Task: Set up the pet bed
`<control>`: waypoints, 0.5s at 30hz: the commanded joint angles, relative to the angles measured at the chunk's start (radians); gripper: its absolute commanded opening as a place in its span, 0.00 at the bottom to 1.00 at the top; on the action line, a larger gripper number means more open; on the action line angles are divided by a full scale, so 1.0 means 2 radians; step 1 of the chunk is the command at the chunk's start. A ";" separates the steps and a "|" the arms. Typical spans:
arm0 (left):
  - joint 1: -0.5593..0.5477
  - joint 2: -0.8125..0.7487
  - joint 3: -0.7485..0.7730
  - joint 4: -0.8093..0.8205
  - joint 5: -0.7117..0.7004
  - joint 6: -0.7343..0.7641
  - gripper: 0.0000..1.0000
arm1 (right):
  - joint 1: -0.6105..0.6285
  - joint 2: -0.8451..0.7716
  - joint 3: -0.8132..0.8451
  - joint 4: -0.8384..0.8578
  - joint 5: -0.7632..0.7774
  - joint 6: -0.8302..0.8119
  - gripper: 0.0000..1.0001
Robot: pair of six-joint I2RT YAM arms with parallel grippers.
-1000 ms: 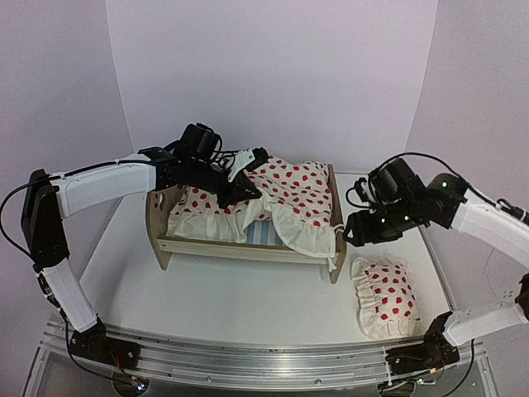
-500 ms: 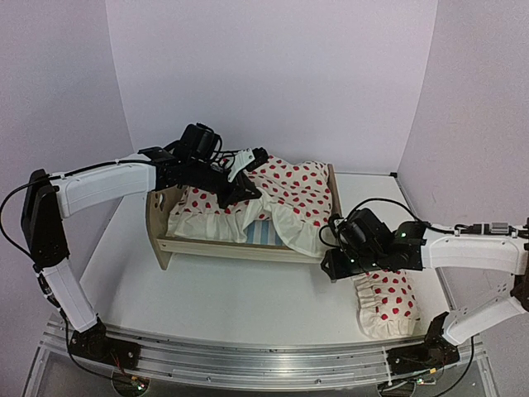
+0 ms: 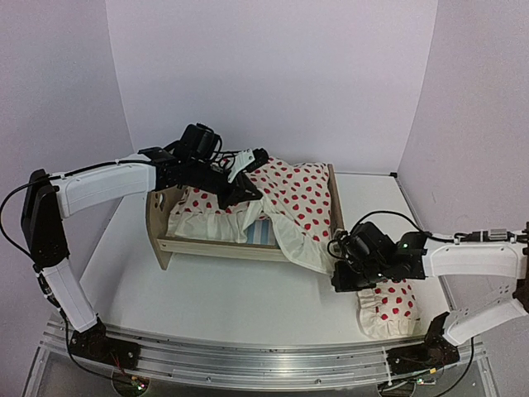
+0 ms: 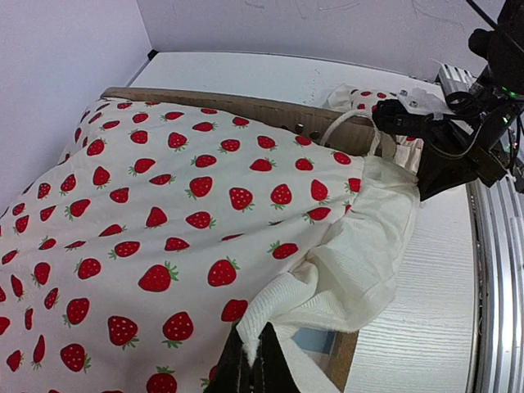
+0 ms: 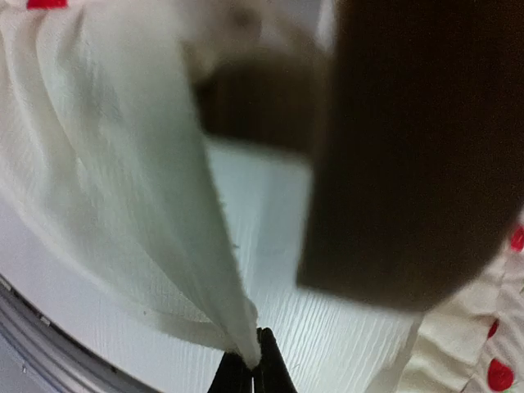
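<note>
Our left gripper [image 4: 250,364] is pinched together on the blanket [image 4: 164,205], a cream cloth printed with red strawberries. Its waffle-textured ruffle rises in a peak from the dark fingertips. Ahead of them the cloth spreads in a smooth dome. The pet bed [image 3: 215,246] lies directly under this gripper. It is a light plywood frame with a rounded headboard [image 3: 154,215] behind the wrist and a lower footboard [image 3: 335,203] at the far end of the dome. Just below the fingers, a strip of the blue-and-white striped mattress [image 3: 263,234] shows between folds of ruffle.

Our right gripper [image 5: 252,360] sits low over the white, wood-grained table [image 3: 223,289]. Its slim black tips are clamped on a thin corner of the same cream ruffle, which fans up from the pinch in soft pleats. Close beside it stands a blurred brown block, which looks like the footboard's near leg. On the gripper's other side, below the wrist, lies the ruffled, red-spotted pillow [image 3: 388,302].
</note>
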State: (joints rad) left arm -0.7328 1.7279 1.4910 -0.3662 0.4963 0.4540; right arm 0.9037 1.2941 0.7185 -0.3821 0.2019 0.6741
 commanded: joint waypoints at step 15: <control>-0.050 0.039 -0.044 -0.086 0.002 0.155 0.71 | -0.010 -0.027 0.070 -0.162 -0.103 0.009 0.53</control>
State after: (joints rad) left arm -0.8114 1.7808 1.4064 -0.4894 0.5116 0.6719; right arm 0.9018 1.2663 0.7795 -0.5846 -0.0231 0.7175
